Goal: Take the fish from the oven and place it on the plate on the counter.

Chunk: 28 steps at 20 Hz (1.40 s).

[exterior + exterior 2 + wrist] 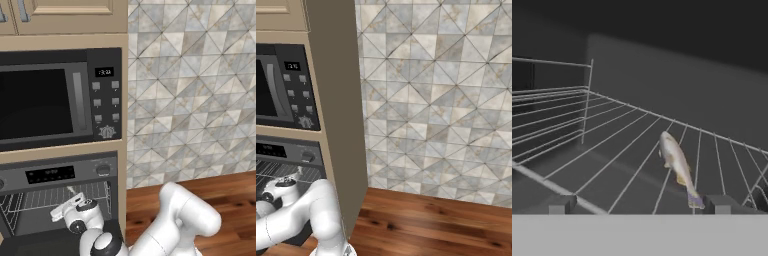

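Even, flat rendered light outside; dim inside the oven.

The grey diamond-patterned tile wall (pixel 190 90) is bright and shadowless, the hand view's black oven cavity (pixel 662 65) murky; every picture is soft and low-resolution.

A wire rack (pixel 612 150) inside the oven (pixel 60 172) carries the fish (pixel 677 165). In the hand view the rack's thin pale bars run away toward the dark back wall, with a thicker front bar crossing low on the left and an upright side frame of bars at the far left. The fish lies straight on the bars, right of the rack's middle, its silvery-beige body roughly along them, its head toward the back wall and its blunt tail toward the front edge. In the left base view the rack shows through the oven's open front, below the control panel. Beside the oven, the reddish-brown wood-grain bench (pixel 446 225) runs along the tiled wall.
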Available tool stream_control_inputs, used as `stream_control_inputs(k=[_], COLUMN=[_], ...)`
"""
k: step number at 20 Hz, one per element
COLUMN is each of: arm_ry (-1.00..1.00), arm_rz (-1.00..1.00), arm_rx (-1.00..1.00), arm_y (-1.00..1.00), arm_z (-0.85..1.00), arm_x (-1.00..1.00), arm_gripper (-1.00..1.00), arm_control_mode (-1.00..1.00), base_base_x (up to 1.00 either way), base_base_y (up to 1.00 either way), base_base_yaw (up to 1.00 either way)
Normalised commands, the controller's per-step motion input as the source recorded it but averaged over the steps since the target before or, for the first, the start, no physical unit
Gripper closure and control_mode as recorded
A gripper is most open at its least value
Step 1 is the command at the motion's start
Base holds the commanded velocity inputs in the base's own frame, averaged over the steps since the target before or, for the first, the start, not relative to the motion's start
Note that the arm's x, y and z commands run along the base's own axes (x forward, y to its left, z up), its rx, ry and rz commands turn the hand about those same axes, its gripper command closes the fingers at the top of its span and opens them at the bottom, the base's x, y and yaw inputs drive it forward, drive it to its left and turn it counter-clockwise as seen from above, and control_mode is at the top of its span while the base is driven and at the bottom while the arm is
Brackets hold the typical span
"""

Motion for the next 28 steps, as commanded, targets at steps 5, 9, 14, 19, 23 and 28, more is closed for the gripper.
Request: stream_control_inputs(k=[5,9,14,19,23,28], arm_ry=[-0.14,-0.2,-0.11,-0.02,-0.17,-0.27], arm_rz=[0.13,0.09,0.04,0.04,0.07,0.05], arm_rx=[0.01,0.0,-0.04,-0.04,-0.02,-0.01], arm_y=[-0.01,-0.21,-0.27,-0.12,-0.01,-0.12], arm_z=[-0.99,-1.0,-1.0,-1.0,-1.0,-1.0], arm_x=[-0.12,0.0,-0.03,-0.24,-0.06,0.19], arm_gripper=[-1.0,-1.0,-1.0,-1.0,-1.0,-1.0], arm_control_mode=[-1.0,-1.0,-1.0,-1.0,-1.0,-1.0], base_base_x=[0.0,0.0,0.0,0.0,0.0,0.0], base_base_y=[0.0,0.0,0.0,0.0,0.0,0.0], base_base_yaw=[0.0,0.0,0.0,0.0,0.0,0.0])
